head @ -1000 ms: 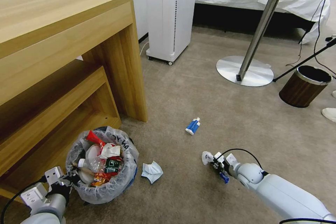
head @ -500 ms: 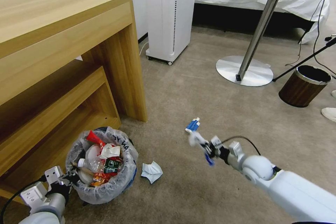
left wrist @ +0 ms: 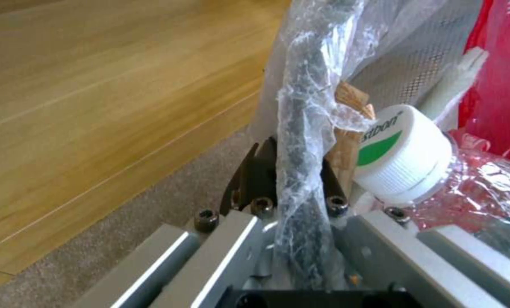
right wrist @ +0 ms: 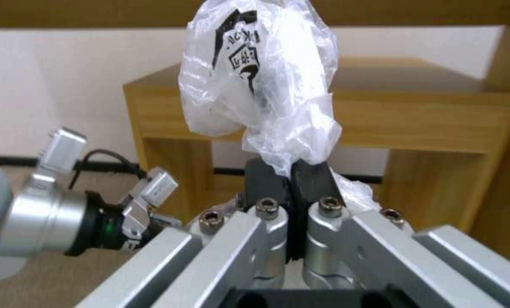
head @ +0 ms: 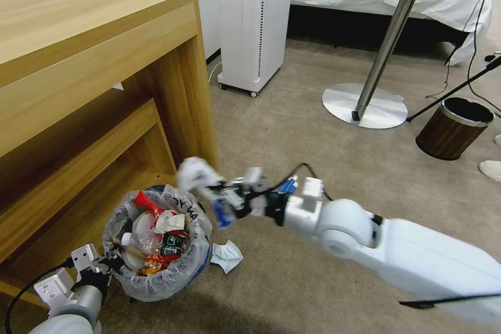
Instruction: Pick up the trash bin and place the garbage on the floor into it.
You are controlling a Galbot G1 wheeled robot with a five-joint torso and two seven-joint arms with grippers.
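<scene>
You have the small round blue trash bin [head: 156, 250], lined with a crinkly whitish plastic bag, sitting on the tan short-pile carpet floor [head: 313, 135] just off the lower front corner of the big light-wood desk [head: 94, 62]; it is already well filled with red wrappers, white paper and a small clear bottle with a white cap [left wrist: 404, 153]. Your left gripper [head: 107, 262] sits at the bin's near rim, and the left wrist view shows its dark fingers [left wrist: 256, 171] pinched tight on the bag-covered rim; I judge that grip is there to keep the bin steady and its mouth presented.

Your right gripper [head: 222, 193] hangs above the bin's far rim, jaws closed hard on a crumpled translucent white plastic wrapper with black lettering [right wrist: 260, 81]; held that high and that close, it looks set for a drop into the bin.

Two pieces of garbage remain on the carpet: a pale-blue face mask [head: 226, 256] just beside the bin, and a small blue-and-white packet [head: 286, 186] partly hidden behind your right arm.

Farther off stand a tall white cabinet unit [head: 254, 21], a round white table on a steel pedestal [head: 383, 57], and a brown wood-grain bin with metal rim [head: 453, 128].
</scene>
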